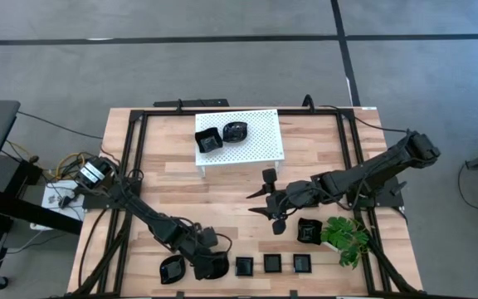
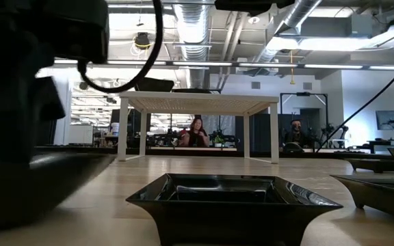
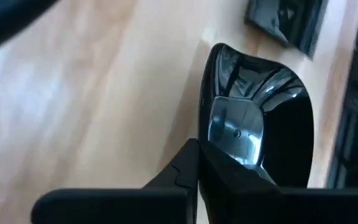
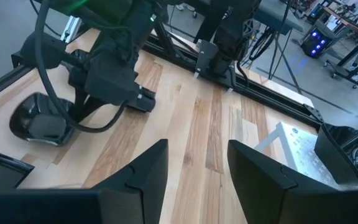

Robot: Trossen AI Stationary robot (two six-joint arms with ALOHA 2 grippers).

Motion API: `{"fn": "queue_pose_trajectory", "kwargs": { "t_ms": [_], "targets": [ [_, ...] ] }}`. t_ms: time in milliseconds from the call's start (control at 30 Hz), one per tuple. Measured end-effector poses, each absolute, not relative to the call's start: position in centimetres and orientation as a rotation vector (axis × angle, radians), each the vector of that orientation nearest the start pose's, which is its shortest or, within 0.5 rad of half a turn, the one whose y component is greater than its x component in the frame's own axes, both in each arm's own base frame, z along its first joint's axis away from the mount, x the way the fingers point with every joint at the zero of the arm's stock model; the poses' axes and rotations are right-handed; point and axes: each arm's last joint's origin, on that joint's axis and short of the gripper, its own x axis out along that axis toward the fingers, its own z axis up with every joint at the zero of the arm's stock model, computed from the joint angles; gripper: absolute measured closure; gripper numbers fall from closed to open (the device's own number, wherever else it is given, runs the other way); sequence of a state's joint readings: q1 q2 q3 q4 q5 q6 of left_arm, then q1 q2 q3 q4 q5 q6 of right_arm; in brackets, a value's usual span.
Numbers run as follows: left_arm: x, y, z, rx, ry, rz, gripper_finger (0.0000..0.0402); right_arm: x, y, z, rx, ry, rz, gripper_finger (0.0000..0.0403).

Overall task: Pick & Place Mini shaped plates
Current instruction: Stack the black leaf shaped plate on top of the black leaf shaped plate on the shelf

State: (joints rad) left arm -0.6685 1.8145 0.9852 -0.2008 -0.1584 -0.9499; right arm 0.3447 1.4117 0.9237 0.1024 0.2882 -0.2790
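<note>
Left gripper (image 1: 208,264): low at the table's near edge, fingers clamped on the rim of a rounded black plate (image 3: 260,134), as the left wrist view shows.
Right gripper (image 1: 270,199): hovering mid-table, fingers apart, holding nothing.
Plates placed: two (image 1: 208,140) (image 1: 236,131) sit on the white rack (image 1: 260,141).
Plates left: a rounded one (image 1: 173,269), three square ones (image 1: 245,267) (image 1: 272,264) (image 1: 302,263) and one beside the plant (image 1: 308,230).
Progress: early, judging by two racked and most still on the table.

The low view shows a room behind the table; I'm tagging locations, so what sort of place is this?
Likely an open robotics lab or workshop: exposed ceiling ducts, people seated at distant workstations, more equipment stands.
</note>
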Motion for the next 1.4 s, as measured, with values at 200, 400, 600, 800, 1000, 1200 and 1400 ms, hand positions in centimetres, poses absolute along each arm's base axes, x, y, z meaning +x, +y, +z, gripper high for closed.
{"fn": "queue_pose_trajectory", "kwargs": {
  "t_ms": [200,400,600,800,1000,1200,1400],
  "targets": [
    [28.1,-19.4,14.7,-0.456,0.999,0.08,0.0394,29.6,9.7,26.7,-0.403,0.355,0.107,0.0242],
    [28.7,-16.4,19.7,-0.388,0.818,0.057,0.0395,28.9,9.8,27.4,-0.475,0.345,0.057,0.0242],
    [28.1,-11.3,26.3,-0.093,0.548,0.14,0.0395,27.0,9.3,28.3,-0.514,0.418,-0.079,0.0242],
    [27.1,-4.0,30.7,0.092,0.429,0.261,0.0395,26.3,8.1,27.8,-0.481,0.516,-0.163,0.0242],
    [26.3,3.8,32.2,0.172,0.402,0.397,0.0396,26.8,6.8,27.4,-0.453,0.547,-0.211,0.0242],
    [25.8,9.5,32.0,0.163,0.383,0.416,0.0394,26.8,5.9,27.3,-0.398,0.571,-0.254,0.0242],
    [26.7,12.1,29.9,0.161,0.446,0.351,0.0393,26.9,5.5,27.2,-0.372,0.577,-0.27,0.0242]
  ]
}}
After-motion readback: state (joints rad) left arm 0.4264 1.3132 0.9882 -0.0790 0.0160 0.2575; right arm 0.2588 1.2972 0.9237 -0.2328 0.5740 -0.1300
